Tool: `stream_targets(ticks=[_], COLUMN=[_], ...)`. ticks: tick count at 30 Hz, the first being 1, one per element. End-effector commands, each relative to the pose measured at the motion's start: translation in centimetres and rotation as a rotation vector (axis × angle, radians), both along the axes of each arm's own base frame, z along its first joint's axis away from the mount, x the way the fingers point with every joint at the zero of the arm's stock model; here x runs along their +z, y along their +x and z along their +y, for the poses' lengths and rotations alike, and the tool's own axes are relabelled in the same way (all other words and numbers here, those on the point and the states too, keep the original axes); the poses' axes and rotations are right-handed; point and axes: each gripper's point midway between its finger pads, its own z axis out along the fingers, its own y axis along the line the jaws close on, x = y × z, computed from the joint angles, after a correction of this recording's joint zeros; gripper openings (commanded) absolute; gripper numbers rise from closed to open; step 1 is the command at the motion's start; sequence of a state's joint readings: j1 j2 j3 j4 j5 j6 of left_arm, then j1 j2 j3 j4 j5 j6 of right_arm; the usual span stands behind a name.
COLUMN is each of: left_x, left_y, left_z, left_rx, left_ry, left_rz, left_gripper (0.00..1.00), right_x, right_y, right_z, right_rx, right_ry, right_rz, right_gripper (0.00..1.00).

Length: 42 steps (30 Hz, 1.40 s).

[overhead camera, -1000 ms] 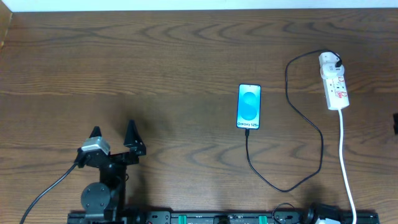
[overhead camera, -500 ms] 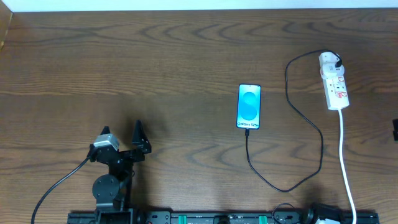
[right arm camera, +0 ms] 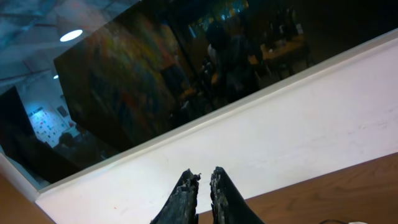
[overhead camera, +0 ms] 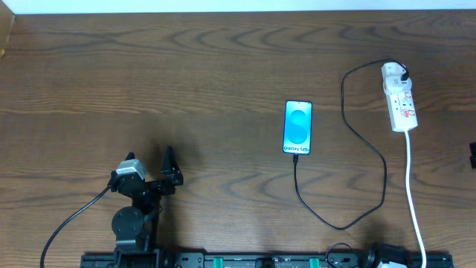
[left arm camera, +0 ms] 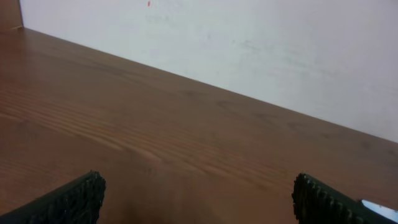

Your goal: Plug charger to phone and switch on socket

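The phone (overhead camera: 298, 127) lies flat at the table's middle right, its turquoise screen lit. The charger's black cable (overhead camera: 383, 167) runs from the phone's near end, where its tip (overhead camera: 296, 155) touches, loops right and goes up to its plug (overhead camera: 400, 74) in the socket. The socket (overhead camera: 399, 100) is a white power strip at the far right. My left gripper (overhead camera: 149, 162) is open and empty near the front left, far from the phone; its fingers (left arm camera: 199, 199) frame bare wood. My right gripper (right arm camera: 204, 177) is shut and empty, and points up at the wall; only a sliver of it (overhead camera: 473, 152) shows at the overhead view's right edge.
The socket's white cord (overhead camera: 413, 193) runs down to the table's front edge. A white wall (left arm camera: 249, 43) borders the far side of the table. A black rail (overhead camera: 268, 260) lies along the front edge.
My left arm has shifted a little to the right and turned. The phone, cable and socket have not moved.
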<state>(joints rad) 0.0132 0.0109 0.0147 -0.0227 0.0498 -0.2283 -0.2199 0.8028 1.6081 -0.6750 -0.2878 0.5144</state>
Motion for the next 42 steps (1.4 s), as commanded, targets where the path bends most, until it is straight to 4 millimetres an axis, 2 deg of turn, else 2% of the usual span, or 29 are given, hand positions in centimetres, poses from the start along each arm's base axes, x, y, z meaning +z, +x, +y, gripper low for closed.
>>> stream_targets(ticks=[1,18,24,34,42], left_x=[-2.2,-2.7,-1.4,-1.5,-1.5], left_y=[-0.1,-0.1,-0.2,-0.2,-0.2], left_z=[0.6,0.6,0.9,1.0,1.0], left_rx=[0.031,0.031,0.041,0.049,0.049], left_ry=[0.020,0.020,0.020,0.021,0.020], left_rz=[0.084,0.104,0.047,0.051,0.053], left_gripper=[0.96,0.96,0.96,0.96,0.96], right_x=[0.2,-0.1,0.0,0.7,1.8], right_y=[-0.3,-0.2,-0.5,-2.0,-4.4], right_z=[0.0,0.0,0.5,1.5,1.8], right_rx=[-0.005,-0.004,0.017,0.055,0.051], right_ry=[-0.016,-0.013,-0.016,-0.024,-0.036], right_rz=[-0.008,0.001,-0.003,-0.042,-0.108], right_gripper=[0.08,0.08,0.08,0.08,0.11])
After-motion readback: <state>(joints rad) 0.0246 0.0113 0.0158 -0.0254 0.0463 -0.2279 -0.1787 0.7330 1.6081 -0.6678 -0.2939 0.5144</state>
